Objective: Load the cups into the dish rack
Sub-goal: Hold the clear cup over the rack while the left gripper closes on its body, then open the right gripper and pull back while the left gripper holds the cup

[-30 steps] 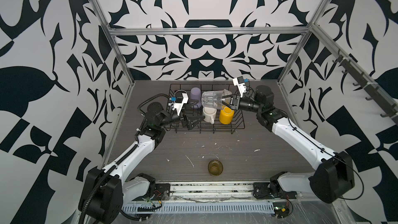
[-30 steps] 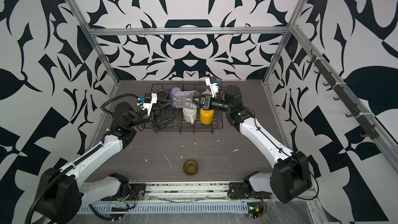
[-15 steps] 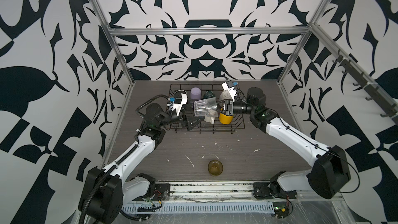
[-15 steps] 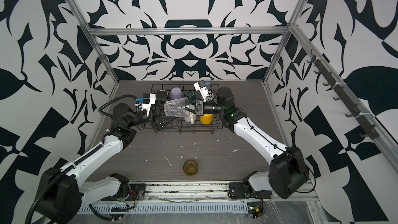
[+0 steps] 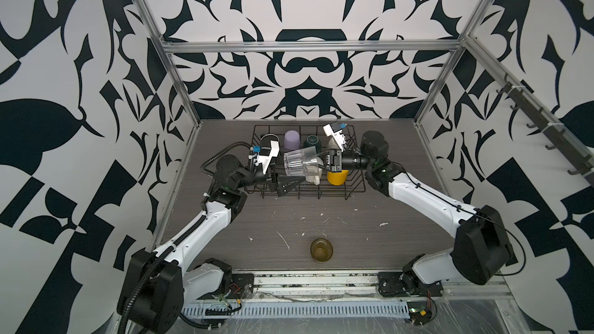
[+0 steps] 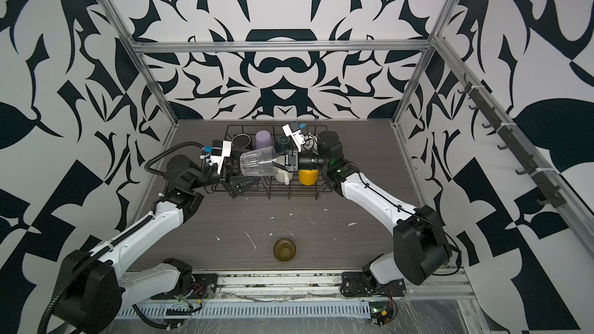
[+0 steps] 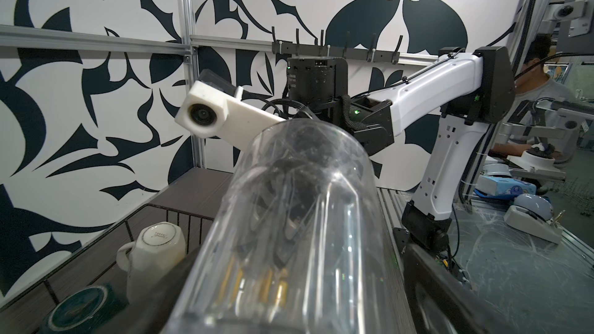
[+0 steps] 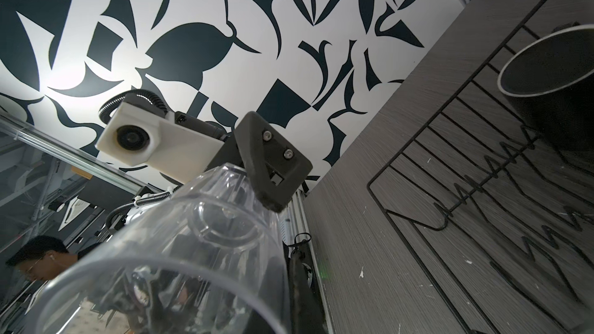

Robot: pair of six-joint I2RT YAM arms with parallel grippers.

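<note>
While the amber-olive glass is seen upright on the grey table nearest the arm bases, in the same spot as a second ago, the change is found farther back, over the dish rack.

At the rack's near-left corner the left gripper is held where it was, its fingers spread wide apart. The clear glass is now carried on its side in the air between the two grippers. Its base is turned towards the left arm and its mouth towards the right arm. A second ago it was held over the middle of the rack; since then it has been brought a little to the left.

In the left wrist view the glass's base is shown between the spread left fingers. Whether they touch it cannot be told.

The right gripper is clamped tight on the wall of the glass at its mouth, and the right arm is stretched farther across the rack than before.

Beneath the glass, inside the rack, the white mug and the yellow mug are unmoved. Along the far side the black mug, the lilac tumbler and the teal mug are likewise unchanged.
</note>
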